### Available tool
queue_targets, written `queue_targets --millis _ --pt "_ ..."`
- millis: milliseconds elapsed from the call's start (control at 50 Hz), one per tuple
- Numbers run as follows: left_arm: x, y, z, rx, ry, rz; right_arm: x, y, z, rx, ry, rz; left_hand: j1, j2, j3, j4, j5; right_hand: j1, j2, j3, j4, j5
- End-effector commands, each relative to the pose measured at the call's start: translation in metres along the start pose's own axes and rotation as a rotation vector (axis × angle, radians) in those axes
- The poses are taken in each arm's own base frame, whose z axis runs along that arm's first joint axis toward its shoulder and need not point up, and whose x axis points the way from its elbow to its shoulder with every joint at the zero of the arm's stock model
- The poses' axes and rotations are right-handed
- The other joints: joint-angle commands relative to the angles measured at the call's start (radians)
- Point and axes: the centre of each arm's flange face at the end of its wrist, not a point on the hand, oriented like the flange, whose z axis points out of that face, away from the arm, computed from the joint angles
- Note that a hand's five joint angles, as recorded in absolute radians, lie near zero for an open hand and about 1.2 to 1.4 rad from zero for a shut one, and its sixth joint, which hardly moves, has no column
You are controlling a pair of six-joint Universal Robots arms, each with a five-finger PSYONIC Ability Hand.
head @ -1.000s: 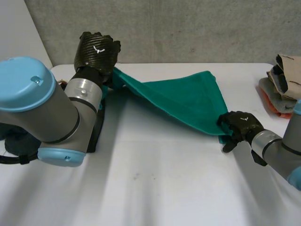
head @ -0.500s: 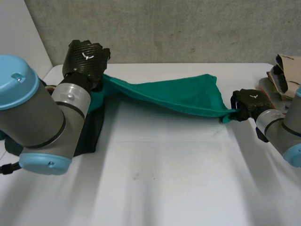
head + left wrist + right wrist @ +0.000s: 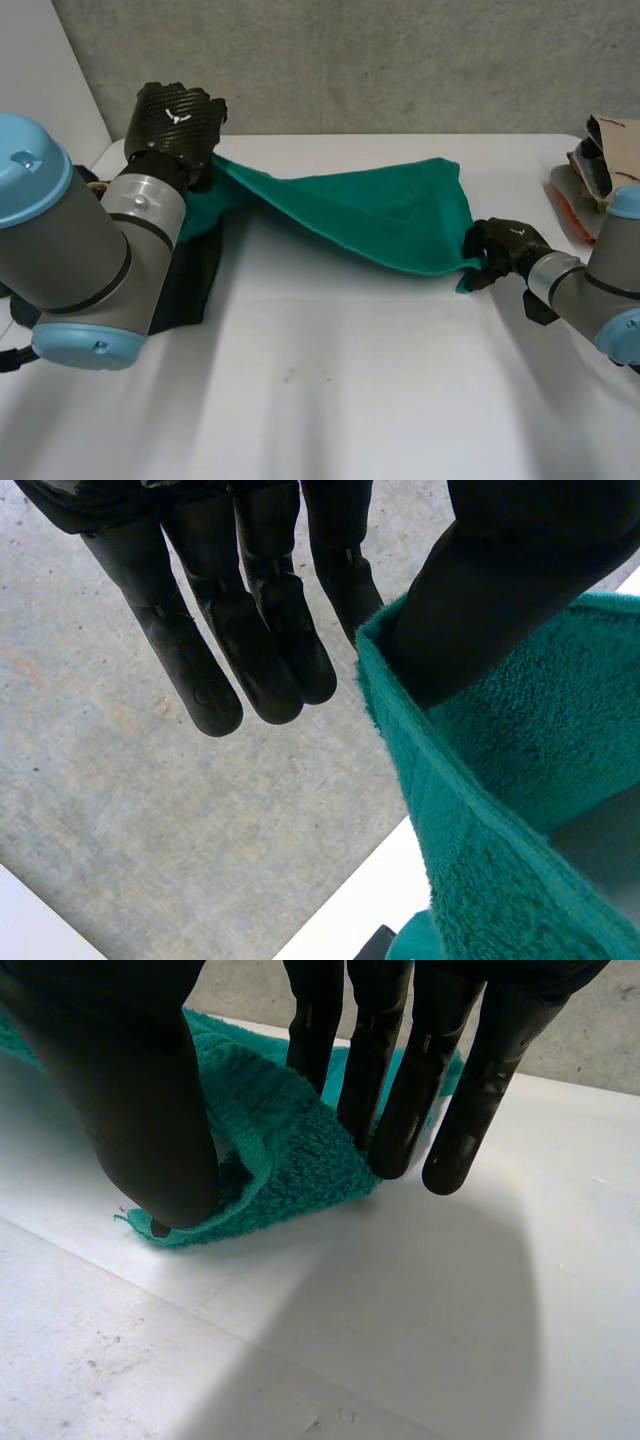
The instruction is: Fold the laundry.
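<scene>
Item: teal-green terry-cloth towel, looped pile with a flat woven hem band along its edge. It hangs stretched in a shallow sag between the two hands, above the far half of the white table. Its left end is raised clear of the table and its right corner touches the tabletop. One far corner lies on the table at the back.

Left hand: at the towel's left end, held high near the table's far left corner. Its thumb presses the hem against the nearest finger and the other fingers are straight.

Right hand: low at the towel's right corner, which it pinches between thumb and fingertips on the table.

Also present:
- Dark cloth, lying flat on the table under the left arm.
- Pile of beige and orange laundry, at the table's right edge and apart from the towel.
- Grey concrete wall, behind the table.
</scene>
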Motion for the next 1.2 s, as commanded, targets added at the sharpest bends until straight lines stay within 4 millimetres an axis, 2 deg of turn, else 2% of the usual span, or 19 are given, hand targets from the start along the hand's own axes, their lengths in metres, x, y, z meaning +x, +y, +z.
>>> queue_targets --millis 20,60,80,100,280,400,540,600,680,800,900,920,980,1000,1060,1080,1140,1160,1200 --pt "0.000 0.001 0.001 -0.005 0.000 0.001 -0.003 -0.003 0.000 0.006 -0.009 0.018 0.264 0.197 0.201 0.192 0.229 0.312 0.207 0.215 0.218 0.213" --pt "0.001 0.002 0.001 -0.007 0.003 0.002 -0.005 -0.006 0.001 0.013 -0.014 0.033 0.264 0.197 0.201 0.192 0.229 0.382 0.277 0.285 0.288 0.283" --pt "0.001 0.003 0.001 -0.010 0.003 0.002 -0.007 -0.009 0.003 0.021 -0.018 0.053 0.264 0.197 0.201 0.192 0.229 0.673 0.568 0.577 0.579 0.574" --pt "0.001 0.004 0.001 -0.013 0.003 0.004 -0.006 -0.010 0.004 0.024 -0.018 0.065 0.264 0.197 0.201 0.192 0.229 0.716 0.611 0.619 0.622 0.617" --pt "0.004 0.015 -0.010 -0.111 0.052 0.023 -0.002 -0.044 -0.005 0.094 0.002 0.008 0.264 0.197 0.201 0.192 0.229 0.716 0.611 0.620 0.622 0.617" --pt "-0.001 0.012 -0.041 -0.238 0.128 0.050 -0.016 -0.101 -0.064 0.127 0.030 -0.304 0.264 0.197 0.201 0.192 0.229 0.716 0.611 0.620 0.622 0.617" --pt "-0.005 0.009 -0.076 -0.352 0.210 0.069 -0.038 -0.130 -0.140 0.044 0.063 -0.728 0.264 0.197 0.201 0.192 0.229 0.716 0.611 0.620 0.622 0.617" --pt "0.002 0.016 -0.097 -0.410 0.318 0.124 -0.045 -0.122 -0.170 -0.074 0.064 -0.853 0.264 0.197 0.201 0.192 0.229 0.716 0.611 0.620 0.622 0.617" --pt "0.014 0.036 -0.106 -0.454 0.416 0.210 -0.050 -0.097 -0.164 -0.176 0.010 -0.878 0.264 0.197 0.201 0.192 0.229 0.716 0.611 0.620 0.622 0.617" --pt "0.041 0.087 -0.068 -0.508 0.449 0.290 -0.041 -0.051 -0.122 -0.368 -0.038 -0.886 0.264 0.197 0.201 0.192 0.229 0.716 0.611 0.620 0.622 0.617" --pt "0.040 0.098 -0.011 -0.430 0.326 0.353 -0.025 -0.061 -0.079 -0.317 0.088 -0.964 0.264 0.197 0.201 0.192 0.229 0.716 0.611 0.620 0.622 0.617" --pt "0.030 0.092 0.013 -0.377 0.246 0.374 -0.021 -0.076 -0.065 -0.240 0.154 -0.985 0.264 0.197 0.201 0.192 0.229 0.716 0.611 0.620 0.622 0.617" --pt "0.011 0.067 0.049 -0.242 0.109 0.397 -0.017 -0.110 -0.047 -0.069 0.258 -1.001 0.264 0.197 0.201 0.192 0.229 0.716 0.611 0.620 0.622 0.617" --pt "0.000 0.043 0.069 -0.121 0.020 0.404 -0.016 -0.139 -0.040 0.077 0.337 -1.013 0.264 0.197 0.201 0.192 0.229 0.716 0.611 0.620 0.622 0.617" --pt "-0.022 0.001 0.097 0.088 -0.142 0.403 -0.019 -0.187 -0.036 0.328 0.457 -1.019 0.264 0.197 0.201 0.192 0.229 0.716 0.611 0.620 0.622 0.617" --pt "-0.035 -0.029 0.108 0.239 -0.245 0.392 -0.023 -0.217 -0.038 0.500 0.530 -1.008 0.264 0.197 0.201 0.192 0.229 0.716 0.611 0.620 0.622 0.617" --pt "-0.054 -0.066 0.118 0.444 -0.373 0.376 -0.031 -0.268 -0.056 0.809 0.654 -0.990 0.264 0.197 0.201 0.192 0.229 0.716 0.611 0.620 0.622 0.617" --pt "-0.065 -0.084 0.119 0.551 -0.432 0.375 -0.033 -0.278 -0.062 0.873 0.675 -0.988 0.264 0.197 0.201 0.192 0.229 0.716 0.611 0.620 0.622 0.617" --pt "-0.070 -0.097 0.117 0.613 -0.460 0.378 -0.037 -0.290 -0.069 0.960 0.702 -0.988 0.264 0.197 0.201 0.192 0.229 0.716 0.611 0.620 0.622 0.617"
